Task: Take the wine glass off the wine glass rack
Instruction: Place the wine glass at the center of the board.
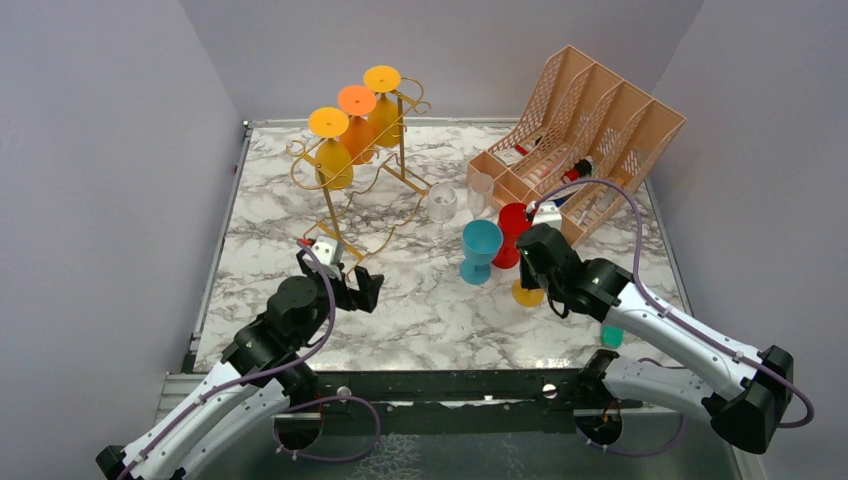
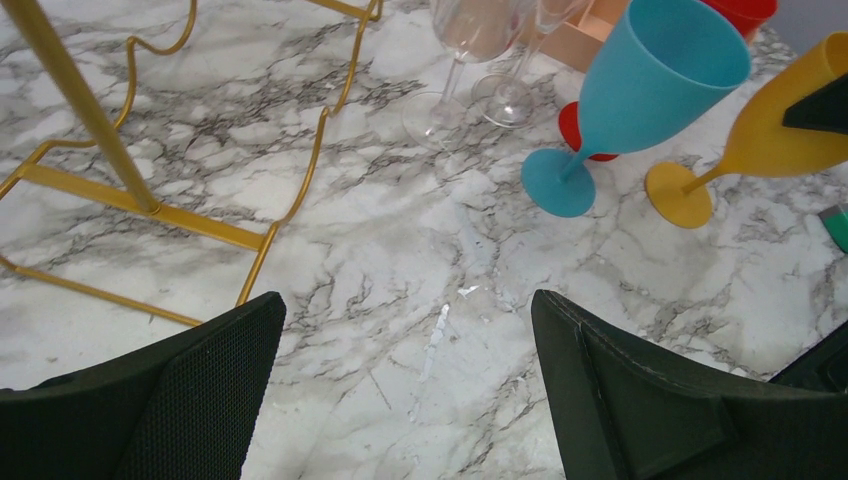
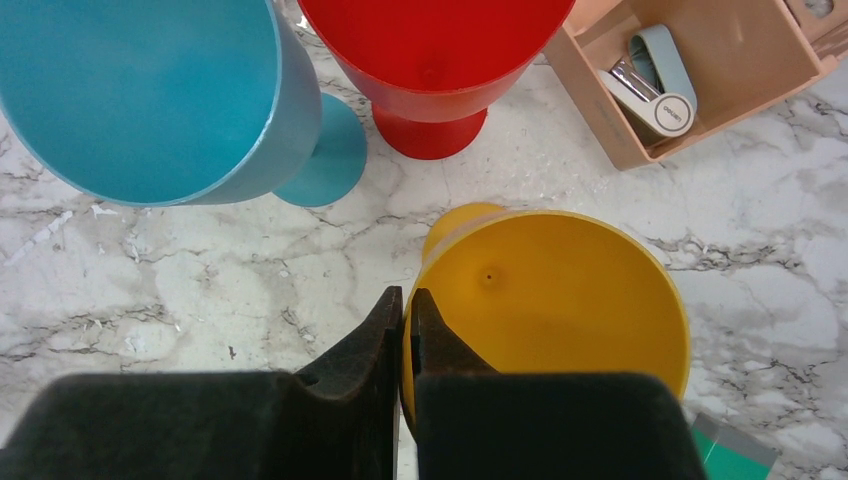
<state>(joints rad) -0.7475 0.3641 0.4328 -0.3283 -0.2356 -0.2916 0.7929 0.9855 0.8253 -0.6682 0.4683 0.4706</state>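
Note:
The gold wire wine glass rack (image 1: 334,217) stands at the back left, with a yellow (image 1: 333,160), an orange (image 1: 358,128) and another yellow wine glass (image 1: 385,112) hanging upside down on it. A further yellow wine glass (image 3: 560,300) stands upright on the marble at the right, its foot (image 1: 527,295) on the table. My right gripper (image 3: 408,300) is shut on its rim, one finger inside the bowl and one outside. My left gripper (image 2: 405,310) hangs open over bare marble just in front of the rack's foot (image 2: 150,205), holding nothing.
A blue goblet (image 1: 480,245) and a red goblet (image 1: 513,222) stand close beside the held glass. Two clear glasses (image 1: 442,205) stand behind them. A peach lattice file organizer (image 1: 580,130) fills the back right. A small green object (image 1: 611,336) lies near the right arm.

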